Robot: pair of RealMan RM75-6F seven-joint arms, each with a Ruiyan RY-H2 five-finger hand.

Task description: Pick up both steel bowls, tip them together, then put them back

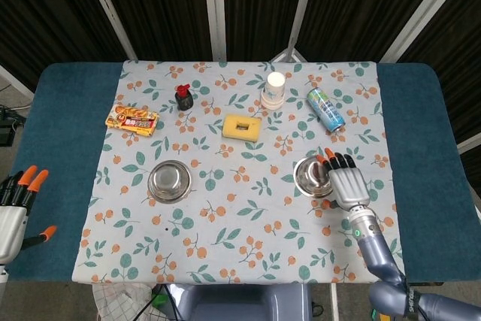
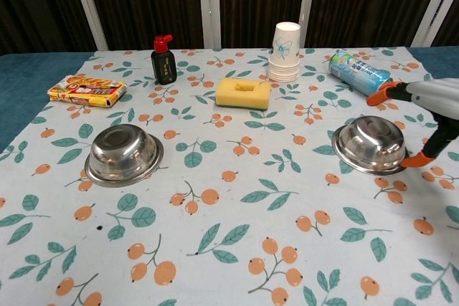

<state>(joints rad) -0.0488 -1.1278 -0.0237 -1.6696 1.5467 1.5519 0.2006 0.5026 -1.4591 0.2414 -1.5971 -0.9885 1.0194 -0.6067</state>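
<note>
Right bowl (image 1: 314, 176) sits upside down on the patterned cloth (image 1: 240, 238) at about 4 o'clock from the cloth's centre. Left bowl (image 1: 169, 180) sits upside down at about 8 o'clock, well apart from it. Right hand (image 1: 345, 183) is just beside the right bowl on its 3 o'clock side, fingers (image 2: 380, 93) released and spread about the rim; the chest view shows an orange tip low by the rim, contact not determinable. Nothing is grasped. Left hand (image 1: 16, 212) is off the cloth at the worktop's (image 1: 52, 133) 8 o'clock edge, fingers released, holding nothing.

Beyond the bowls: sponge (image 1: 242, 126) at centre-rear, stacked paper cups (image 1: 273, 89) at 12 o'clock, can (image 1: 325, 109) lying on its side at 2 o'clock, dark bottle (image 1: 183, 97) at 11 o'clock, snack packet (image 1: 132, 119) at 10 o'clock.
</note>
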